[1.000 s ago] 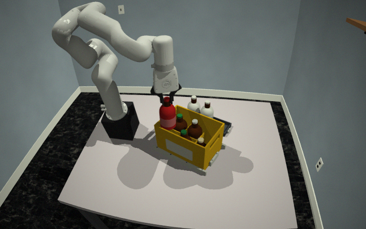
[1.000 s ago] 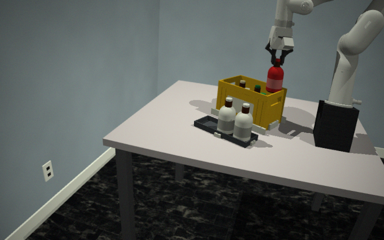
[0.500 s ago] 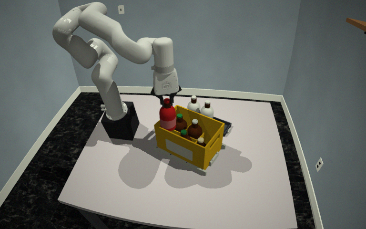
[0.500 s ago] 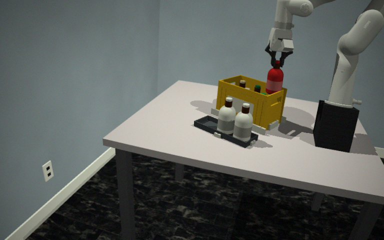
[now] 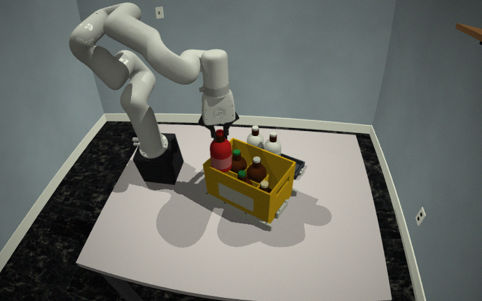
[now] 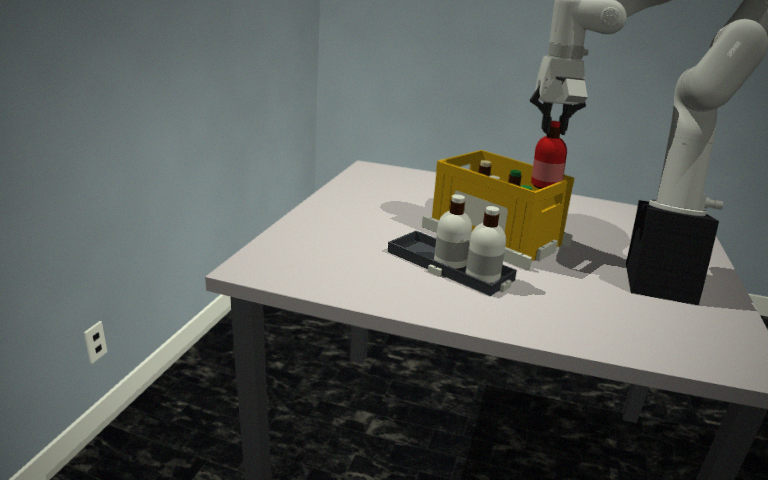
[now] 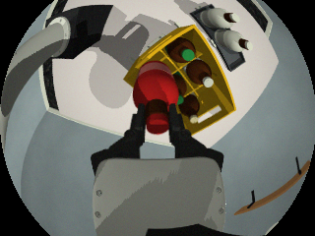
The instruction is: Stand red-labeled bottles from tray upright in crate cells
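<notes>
My gripper [image 5: 219, 132] [image 6: 555, 124] [image 7: 157, 111] is shut on the neck of a red bottle [image 5: 220, 154] [image 6: 548, 161] [image 7: 153, 87] with a pale red label. The bottle hangs upright, its lower part inside the corner cell of the yellow crate [image 5: 248, 202] [image 6: 538, 217] [image 7: 220, 79] nearest the robot base. I cannot tell whether it touches the crate floor. Several brown bottles stand in the other cells, two with green caps [image 5: 236, 153] [image 5: 241, 174] and two with white caps [image 5: 256, 160] [image 5: 263, 184]. Two white bottles [image 5: 255, 136] [image 5: 272, 142] [image 6: 453, 232] [image 6: 485, 245] stand upright on the dark tray [image 5: 296, 163] [image 6: 410, 249].
The robot's black base block [image 5: 159, 159] [image 6: 671, 249] stands on the table close to the crate. The tray lies right behind the crate, on the side away from the top camera. The white table [image 5: 213, 255] [image 6: 317, 254] ends in open edges.
</notes>
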`<state>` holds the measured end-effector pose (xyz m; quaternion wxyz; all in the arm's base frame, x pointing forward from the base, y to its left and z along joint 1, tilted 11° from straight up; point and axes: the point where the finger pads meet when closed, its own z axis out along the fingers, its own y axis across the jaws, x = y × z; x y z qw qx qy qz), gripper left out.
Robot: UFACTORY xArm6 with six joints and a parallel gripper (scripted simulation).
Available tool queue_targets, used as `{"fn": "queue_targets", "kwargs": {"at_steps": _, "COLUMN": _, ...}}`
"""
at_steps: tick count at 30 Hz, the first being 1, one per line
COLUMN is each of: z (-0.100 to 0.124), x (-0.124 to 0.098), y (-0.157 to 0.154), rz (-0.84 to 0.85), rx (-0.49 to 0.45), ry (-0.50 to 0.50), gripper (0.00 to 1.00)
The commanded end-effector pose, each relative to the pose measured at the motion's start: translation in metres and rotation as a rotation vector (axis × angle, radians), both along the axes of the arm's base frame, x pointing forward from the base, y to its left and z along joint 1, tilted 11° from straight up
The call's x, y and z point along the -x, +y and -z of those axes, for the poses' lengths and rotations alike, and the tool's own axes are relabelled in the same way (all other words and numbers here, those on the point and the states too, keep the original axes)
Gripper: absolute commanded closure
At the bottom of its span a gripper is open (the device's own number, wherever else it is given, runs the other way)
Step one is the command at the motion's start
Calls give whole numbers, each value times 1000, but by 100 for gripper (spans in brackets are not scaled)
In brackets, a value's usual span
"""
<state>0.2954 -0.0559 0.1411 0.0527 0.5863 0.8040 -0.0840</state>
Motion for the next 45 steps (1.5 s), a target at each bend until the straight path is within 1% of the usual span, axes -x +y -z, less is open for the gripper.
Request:
{"fn": "queue_targets", "kwargs": {"at_steps": 1, "z": -1, "x": -1, "y": 0, "rz": 0, "rx": 0, "ry": -4, "gripper": 100}}
{"fn": "queue_targets", "kwargs": {"at_steps": 18, "z": 3, "x": -1, "y": -1, "rz": 0, "rx": 0, "ry": -4, "gripper": 100}}
{"fn": "queue_targets", "kwargs": {"at_steps": 45, "z": 29, "x": -1, "y": -6, "rz": 0, "rx": 0, "ry": -4, "gripper": 100}}
